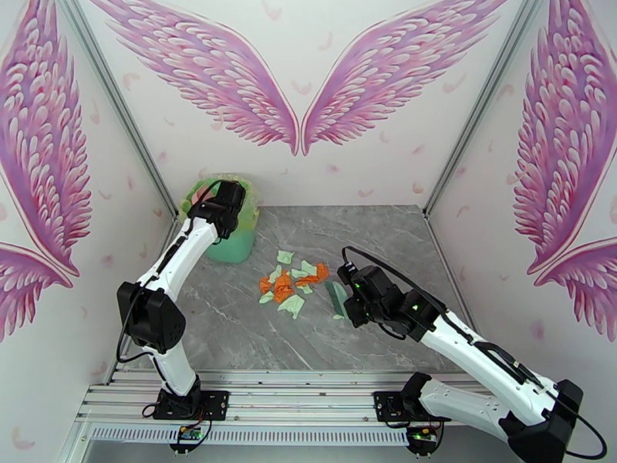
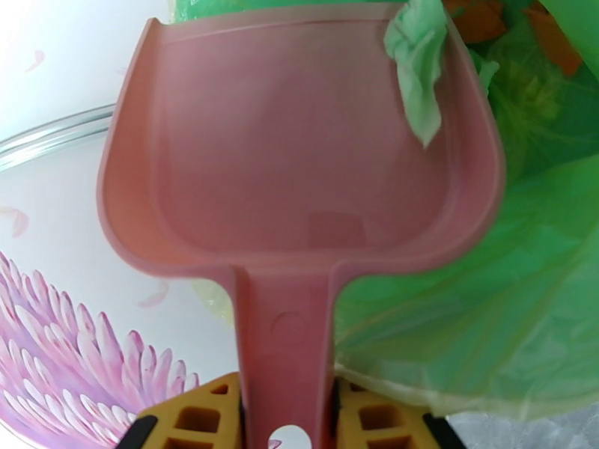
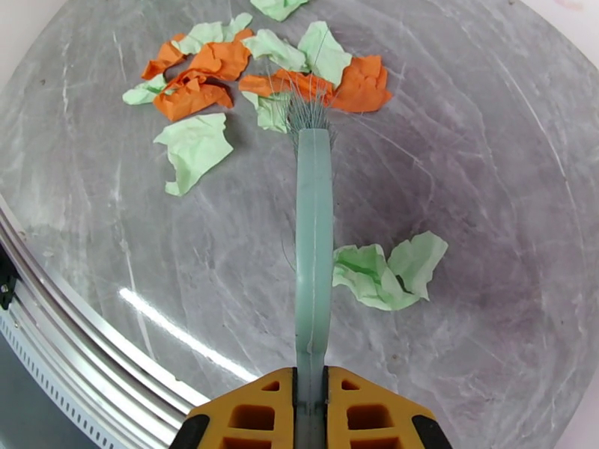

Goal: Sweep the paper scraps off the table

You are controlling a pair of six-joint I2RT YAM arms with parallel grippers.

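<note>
Right gripper (image 3: 311, 402) clenches brush (image 3: 313, 233) — paper scraps (image 3: 217, 65) heaped dead ahead at its bristles; left gripper (image 2: 288, 413) clenches dustpan (image 2: 299, 159), well apart.

We've got pale green and orange paper scraps (image 3: 195, 144), grey counter (image 3: 487, 181) marbled with pale veins, pink dustpan (image 2: 299, 166), green bin liner (image 2: 487, 308), pale teal brush (image 3: 314, 218), pink feathered wings (image 1: 208, 63).

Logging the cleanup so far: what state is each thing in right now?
dustpan: gripped by its handle in the left gripper, over the bin, one green scrap at its lip.
bin: lined, orange bits inside.
brush: gripped in the right gripper, bristles among the paper scraps.
paper scraps: most clustered on the table, one apart beside the brush.
</note>
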